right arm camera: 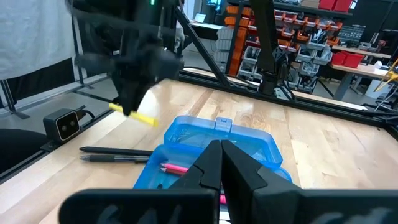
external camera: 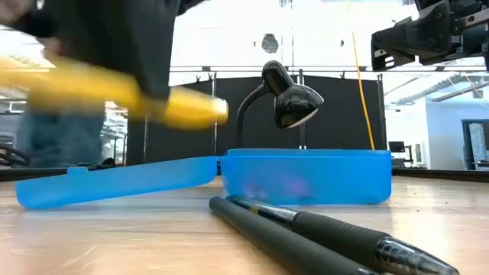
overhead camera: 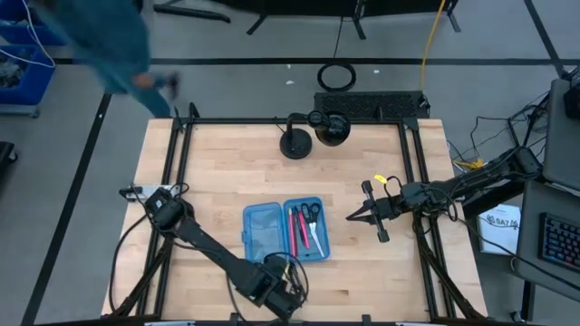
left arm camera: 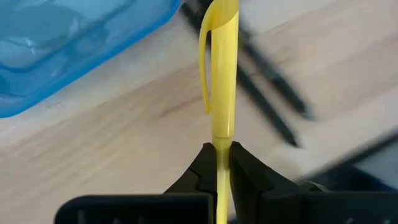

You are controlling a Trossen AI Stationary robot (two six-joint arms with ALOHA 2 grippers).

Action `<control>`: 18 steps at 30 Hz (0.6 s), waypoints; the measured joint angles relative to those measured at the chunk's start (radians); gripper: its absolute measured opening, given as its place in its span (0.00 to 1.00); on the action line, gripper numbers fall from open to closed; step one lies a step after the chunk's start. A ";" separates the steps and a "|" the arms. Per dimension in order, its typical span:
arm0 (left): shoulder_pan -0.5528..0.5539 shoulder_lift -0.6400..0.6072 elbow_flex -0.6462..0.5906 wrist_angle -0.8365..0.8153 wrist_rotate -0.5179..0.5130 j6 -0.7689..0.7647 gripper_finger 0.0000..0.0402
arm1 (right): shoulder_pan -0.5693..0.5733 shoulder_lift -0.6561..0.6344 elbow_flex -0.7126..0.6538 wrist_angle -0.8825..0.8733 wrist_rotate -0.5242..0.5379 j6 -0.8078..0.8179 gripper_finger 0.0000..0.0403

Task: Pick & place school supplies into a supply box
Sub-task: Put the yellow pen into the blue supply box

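Observation:
The blue supply box [overhead camera: 283,231] lies open on the table. Its right half holds pink pens [overhead camera: 295,231] and the black-handled scissors [overhead camera: 313,213]. My left gripper [left arm camera: 222,163] is near the table's near edge, just beyond the box's near side, shut on a yellow pen [left arm camera: 222,68]. Two black pens [left arm camera: 267,87] lie flat on the wood below it, also seen in the low view [external camera: 306,237]. My right gripper [overhead camera: 352,216] hovers shut, to the right of the box and above the table. My left gripper pinches the yellow pen between its two fingers at the thin barrel [left arm camera: 221,140], opposite the clip end. The pen lies across the fingers and sticks out on both sides of them. It is lifted clear of the table and roughly level [external camera: 176,103].
A black desk lamp [overhead camera: 294,143] stands at the far edge, and a small camera [right arm camera: 62,124] sits at the near edge. Black frame rails [overhead camera: 181,163] run along both sides. A person in blue [overhead camera: 109,45] is beyond the far left corner. Bare wood lies between box and lamp.

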 joint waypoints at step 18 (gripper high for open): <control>0.098 -0.094 0.000 0.066 -0.263 -0.154 0.06 | 0.000 0.000 0.000 -0.004 0.000 0.037 0.00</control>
